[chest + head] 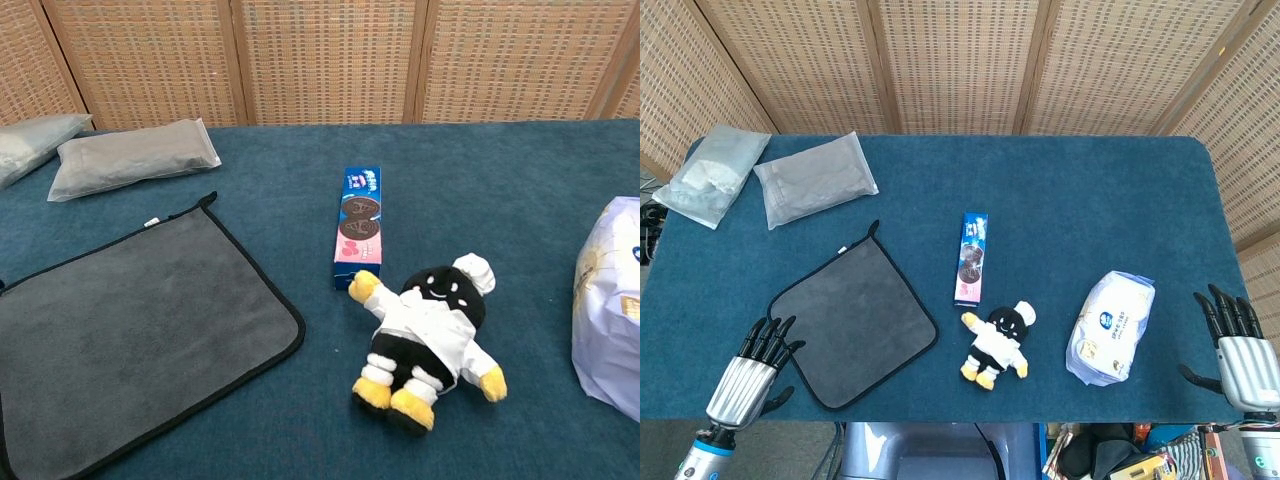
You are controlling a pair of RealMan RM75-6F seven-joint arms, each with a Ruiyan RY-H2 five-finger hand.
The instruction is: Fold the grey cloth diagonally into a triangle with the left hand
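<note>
The grey cloth [852, 323] with a black hem lies flat and unfolded on the blue table, turned like a diamond; the chest view shows the grey cloth [130, 335] at the lower left. My left hand [752, 374] hovers at the table's front edge, just left of the cloth's near corner, fingers apart and holding nothing. My right hand [1241, 349] is at the front right corner, also spread and empty. Neither hand appears in the chest view.
A cookie box [971, 258] and a plush doll [998, 343] lie right of the cloth. A white wipes pack [1110, 327] sits further right. Two grey plastic bags [815, 179] [710, 174] lie at the back left.
</note>
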